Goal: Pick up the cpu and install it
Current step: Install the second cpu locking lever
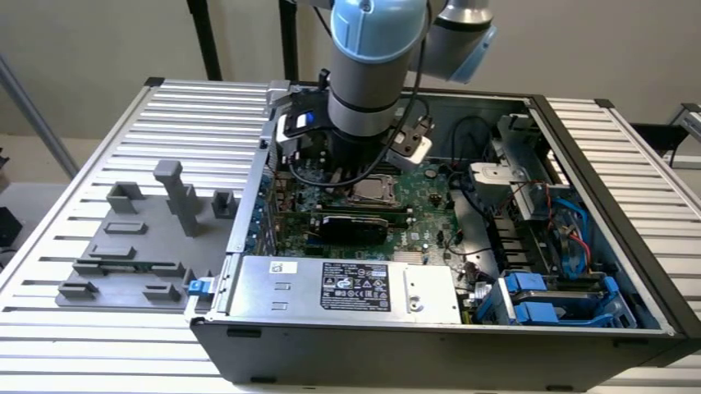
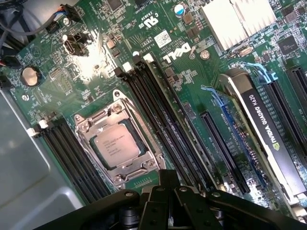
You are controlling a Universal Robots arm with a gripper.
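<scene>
The cpu (image 2: 116,145) is a small square chip with a silvery top plate. It lies flat inside the metal-framed socket (image 2: 125,112) on the green motherboard (image 2: 192,76). In the exterior view the cpu (image 1: 373,190) shows just below the arm's wrist, inside the open computer case (image 1: 597,189). My gripper (image 2: 165,187) hangs above the board, a short way off the socket's edge, with nothing seen in it. From outside, the gripper (image 1: 334,160) is mostly hidden behind the arm and cables.
Black memory slots (image 2: 158,110) run beside the socket. A graphics card (image 2: 268,129) and a finned heatsink (image 2: 237,21) stand further off. The power supply (image 1: 340,287) and blue drive bays (image 1: 547,300) fill the case's near side. Grey fixture blocks (image 1: 143,238) sit at the exterior view's left.
</scene>
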